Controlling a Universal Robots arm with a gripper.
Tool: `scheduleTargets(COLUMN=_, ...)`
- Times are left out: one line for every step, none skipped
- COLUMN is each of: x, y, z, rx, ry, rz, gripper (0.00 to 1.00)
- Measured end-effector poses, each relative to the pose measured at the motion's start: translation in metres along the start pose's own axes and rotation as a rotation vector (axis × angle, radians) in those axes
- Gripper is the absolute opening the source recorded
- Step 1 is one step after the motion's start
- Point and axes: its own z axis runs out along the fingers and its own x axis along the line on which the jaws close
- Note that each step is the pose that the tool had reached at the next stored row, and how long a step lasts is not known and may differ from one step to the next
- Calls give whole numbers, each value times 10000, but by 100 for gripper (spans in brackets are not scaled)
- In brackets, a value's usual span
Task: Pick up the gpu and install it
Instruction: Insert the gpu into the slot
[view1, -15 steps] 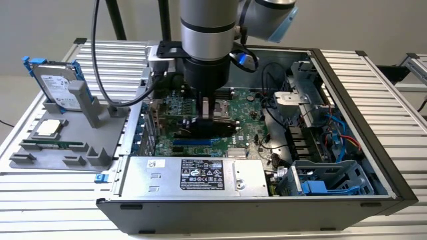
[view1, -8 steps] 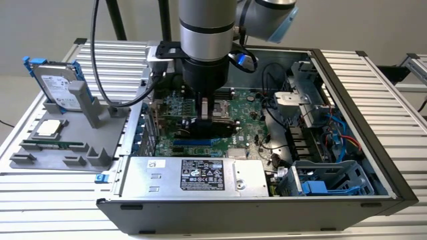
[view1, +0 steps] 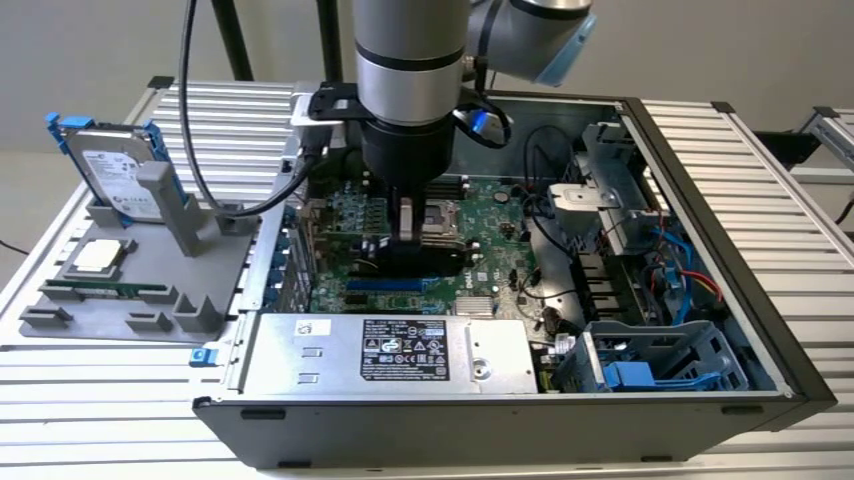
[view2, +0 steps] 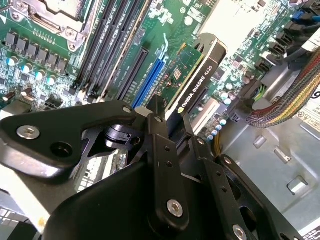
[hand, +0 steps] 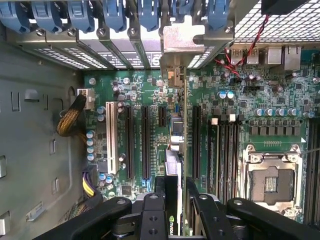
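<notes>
GPU held edge-on over the motherboard slots inside the open computer case.

At the exterior view's left, a grey holder tray (view1: 80, 325) carries a hard drive with blue rails (view1: 114, 170), a processor chip (view1: 96, 257) and a memory stick (view1: 107, 290). The open computer case (view1: 747, 300) holds the motherboard (view1: 501, 215), a power supply (view1: 387, 352) and a drive cage (view1: 654, 360). The gripper (view2: 172, 117) is clenched on the gpu (view2: 200, 75), which stands on edge just above the blue expansion slot (view2: 150, 82), between the black slots. Cable bundles (view2: 287, 102) and case walls crowd the far side.
</notes>
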Motion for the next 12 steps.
scheduleTargets(x=0, y=2, z=3, rx=-1, ry=1, rz=-1, gripper=0)
scheduleTargets(x=0, y=2, z=5, rx=-2, ry=3, rz=-1, gripper=0)
scheduleTargets(x=0, y=3, z=6, rx=-1, ry=1, rz=1, gripper=0)
scheduleTargets(x=0, y=3, z=10, rx=-1, ry=2, rz=1, gripper=0)
scheduleTargets(x=0, y=3, z=11, rx=-1, ry=2, rz=1, gripper=0)
scheduleTargets(x=0, y=3, z=13, rx=-1, ry=2, rz=1, gripper=0)
scheduleTargets(x=0, y=4, z=16, rx=0, ry=1, rz=1, gripper=0)
scheduleTargets(x=0, y=5, z=19, rx=0, ry=0, rz=1, gripper=0)
scheduleTargets(x=0, y=5, z=22, rx=0, ry=1, rz=1, gripper=0)
scheduleTargets(x=0, y=6, z=24, rx=-1, ry=2, rz=1, gripper=0)
scheduleTargets(x=0, y=6, z=26, rx=-1, ry=2, rz=1, gripper=0)
scheduleTargets(x=0, y=6, z=29, rx=-1, ry=1, rz=1, gripper=0)
